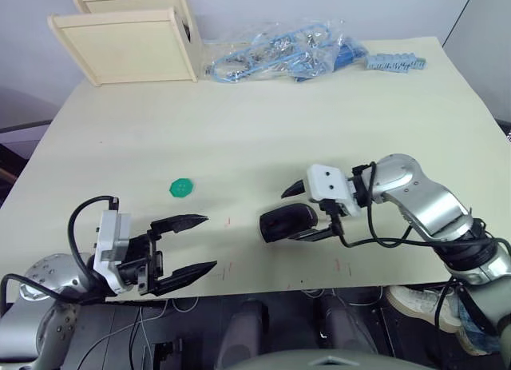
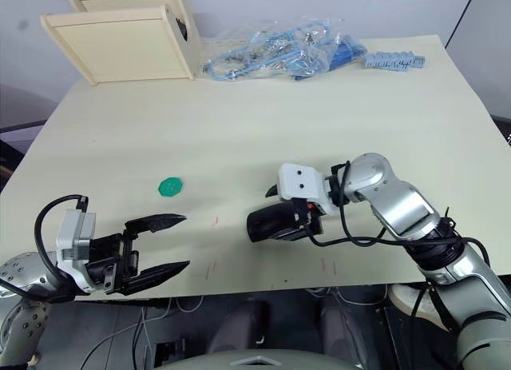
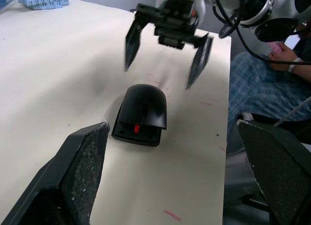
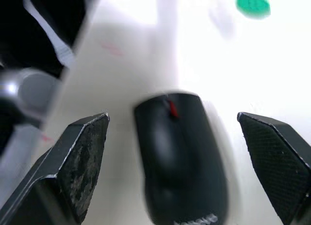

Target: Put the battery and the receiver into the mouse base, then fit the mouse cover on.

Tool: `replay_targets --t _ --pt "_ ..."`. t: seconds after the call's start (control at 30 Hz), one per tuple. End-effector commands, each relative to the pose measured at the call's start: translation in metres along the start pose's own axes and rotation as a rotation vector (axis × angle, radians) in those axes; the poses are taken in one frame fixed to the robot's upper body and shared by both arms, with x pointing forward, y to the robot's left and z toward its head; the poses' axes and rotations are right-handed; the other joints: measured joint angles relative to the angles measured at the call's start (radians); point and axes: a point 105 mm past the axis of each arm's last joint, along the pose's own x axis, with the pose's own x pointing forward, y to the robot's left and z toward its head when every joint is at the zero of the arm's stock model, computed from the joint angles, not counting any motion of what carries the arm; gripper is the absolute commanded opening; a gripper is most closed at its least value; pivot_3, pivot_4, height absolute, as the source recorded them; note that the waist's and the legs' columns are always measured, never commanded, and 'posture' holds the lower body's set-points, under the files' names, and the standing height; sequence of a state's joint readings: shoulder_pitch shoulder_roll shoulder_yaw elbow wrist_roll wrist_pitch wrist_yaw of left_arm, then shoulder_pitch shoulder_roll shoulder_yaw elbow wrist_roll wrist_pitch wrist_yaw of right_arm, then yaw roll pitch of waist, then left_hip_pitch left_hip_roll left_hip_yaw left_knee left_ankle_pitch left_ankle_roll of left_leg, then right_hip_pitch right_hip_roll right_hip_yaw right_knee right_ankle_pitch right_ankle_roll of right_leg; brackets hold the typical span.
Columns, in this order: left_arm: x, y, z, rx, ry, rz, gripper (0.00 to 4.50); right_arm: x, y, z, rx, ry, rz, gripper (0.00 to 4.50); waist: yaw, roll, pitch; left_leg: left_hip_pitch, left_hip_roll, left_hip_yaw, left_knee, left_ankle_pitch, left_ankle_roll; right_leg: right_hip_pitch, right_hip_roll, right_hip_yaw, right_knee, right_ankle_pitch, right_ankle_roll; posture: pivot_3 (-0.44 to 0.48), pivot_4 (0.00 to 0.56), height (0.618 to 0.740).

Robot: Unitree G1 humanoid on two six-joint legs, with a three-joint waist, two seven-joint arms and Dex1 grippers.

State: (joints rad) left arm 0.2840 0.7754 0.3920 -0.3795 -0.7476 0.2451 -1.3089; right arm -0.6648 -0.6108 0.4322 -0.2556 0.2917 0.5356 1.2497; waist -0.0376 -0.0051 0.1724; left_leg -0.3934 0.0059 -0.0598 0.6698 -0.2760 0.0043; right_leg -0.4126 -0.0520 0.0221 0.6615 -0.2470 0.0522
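Left gripper [image 1: 190, 244] sits at the near edge of the tabletop [image 1: 263, 122], toward the near-left corner, fingers spread wide, nothing between them. Green disc [image 1: 182, 187] lies just beyond it, not part of the job.

Mouse [image 3: 141, 112] is near the near edge, right of centre, resting on the tabletop. Mouse cover [image 3: 146, 103] lies askew on the mouse base [image 3: 135, 135], not seated; red scroll wheel shows at the front. It's not clipped flush all round. Battery and receiver aren't visible, presumably inside.

Right gripper [image 1: 307, 211] is around the mouse, fingers spread to either side, not pinching it.

Judgement: task is at the final seating stage. To do it well, close the fingers on the shell only lightly, push straight down over the middle of the cover, and lift away vertically so the mouse doesn't skid off the near edge.
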Motion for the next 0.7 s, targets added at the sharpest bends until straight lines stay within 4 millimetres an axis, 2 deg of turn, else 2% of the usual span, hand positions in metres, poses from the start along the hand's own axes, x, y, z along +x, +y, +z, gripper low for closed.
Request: replay_targets --t 0.03,0.17,0.33,0.7 --pt "-0.002 0.001 0.005 0.017 -0.003 -0.007 4.5 -0.009 0.001 0.008 -0.054 -0.077 0.0 4.44 0.0 0.0 0.0 0.0 0.0 0.0 0.0 0.0 0.0 0.0 0.0 0.0 0.0 0.0 0.0 0.0 0.15 0.74" --pt "-0.001 0.002 0.006 0.018 -0.002 -0.012 4.5 -0.009 0.0 0.002 -0.003 -0.108 0.008 4.44 0.0 0.0 0.0 0.0 0.0 0.0 0.0 0.0 0.0 0.0 0.0 0.0 0.0 0.0 0.0 0.0 0.15 0.74" --pt "0.001 0.002 0.007 0.023 0.0 -0.025 4.5 -0.005 -0.02 -0.023 0.033 -0.094 -0.036 4.44 0.0 0.0 0.0 0.001 0.0 0.0 0.0 0.0 0.0 0.001 0.0 0.0 0.0 0.0 0.0 0.0 0.15 0.74" --pt "0.0 0.001 0.008 0.033 0.007 -0.025 4.5 0.006 -0.025 -0.029 0.012 -0.12 0.021 4.44 -0.001 0.0 0.0 0.0 0.0 0.001 0.0 0.0 0.0 0.0 0.0 0.0 0.0 0.0 0.0 0.0 0.15 0.74"
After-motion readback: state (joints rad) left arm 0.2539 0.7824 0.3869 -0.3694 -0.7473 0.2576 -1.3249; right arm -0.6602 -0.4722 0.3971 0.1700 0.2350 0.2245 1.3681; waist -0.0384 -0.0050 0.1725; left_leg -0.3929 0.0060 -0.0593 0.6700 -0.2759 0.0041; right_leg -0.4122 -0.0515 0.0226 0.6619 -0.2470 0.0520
